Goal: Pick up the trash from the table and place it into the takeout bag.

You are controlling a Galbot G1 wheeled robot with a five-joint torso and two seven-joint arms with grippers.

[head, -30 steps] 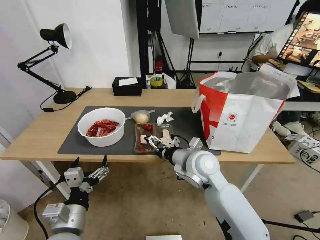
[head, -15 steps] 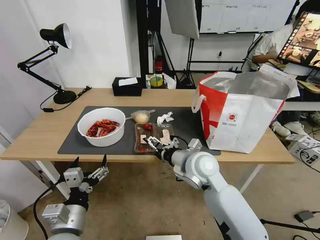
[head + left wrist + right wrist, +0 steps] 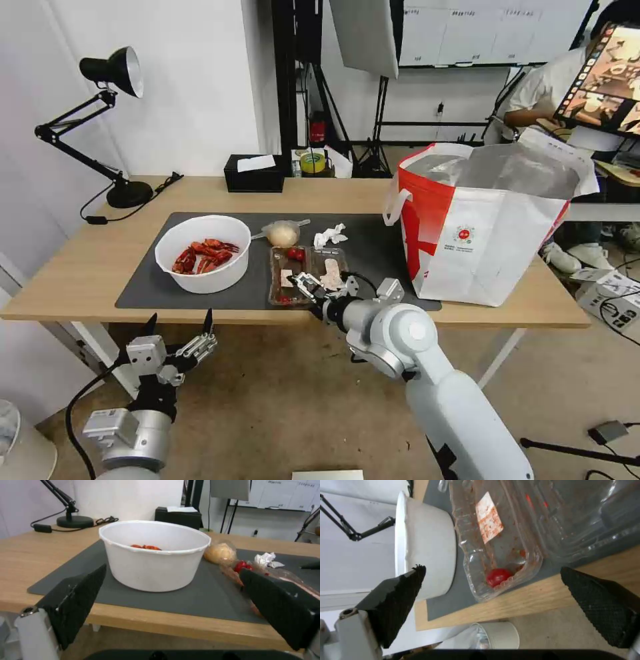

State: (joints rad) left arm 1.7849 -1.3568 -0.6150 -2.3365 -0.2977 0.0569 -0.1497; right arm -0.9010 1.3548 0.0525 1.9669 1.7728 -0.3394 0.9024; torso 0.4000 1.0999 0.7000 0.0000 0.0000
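The white round bowl of red shells (image 3: 203,253) (image 3: 155,555) (image 3: 425,547) is viewed from above by the head camera, and closely from the table's front edge by both wrist cameras.

White walls (image 3: 200,80), a black desk lamp (image 3: 110,73), brownish floor (image 3: 280,400).

On the table (image 3: 87,267) lies a mat (image 3: 143,283). The bowl (image 3: 203,253) stands on its left part, the tray (image 3: 307,275) to the right of it, the small bag (image 3: 283,233) and tissue (image 3: 331,235) behind the tray. The takeout bag (image 3: 483,223) stands at the right end.
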